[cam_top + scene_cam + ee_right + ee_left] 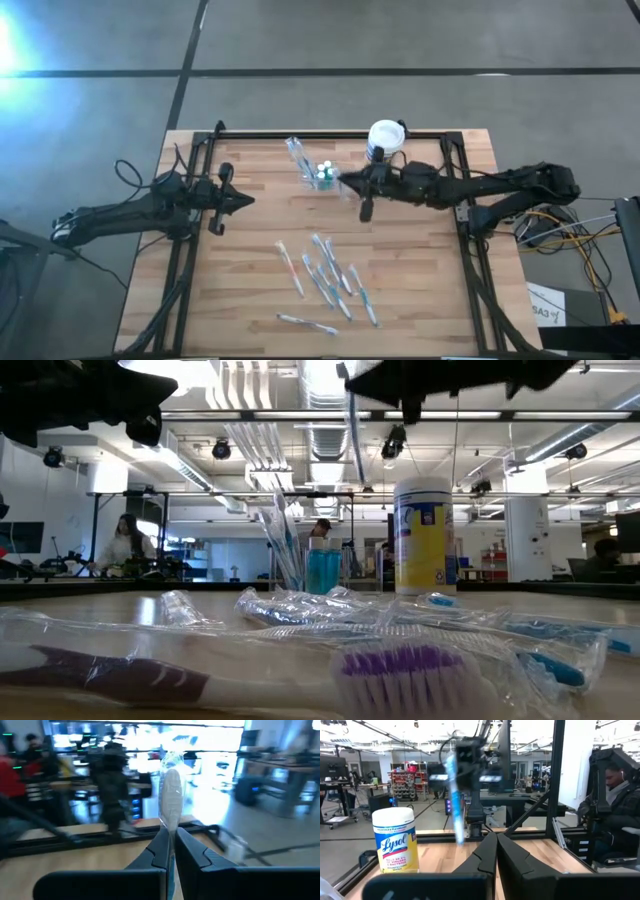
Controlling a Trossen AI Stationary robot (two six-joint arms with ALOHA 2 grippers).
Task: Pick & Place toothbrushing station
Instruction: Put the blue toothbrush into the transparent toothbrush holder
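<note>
Right jaws clamped on wrapped toothbrush (171,795)

The clear plastic holder (318,176) stands just left of the white-lidded canister (386,138); wrapped toothbrushes (327,280) lie scattered nearer the table's front.

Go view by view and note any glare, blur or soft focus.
High view: glare burns out the floor at the upper left edge. Low view: the nearest purple brush is soft, the canister sharper. Left wrist view: the right arm's wrapped brush is blurred. Right wrist view: bright, smeared background.
</note>
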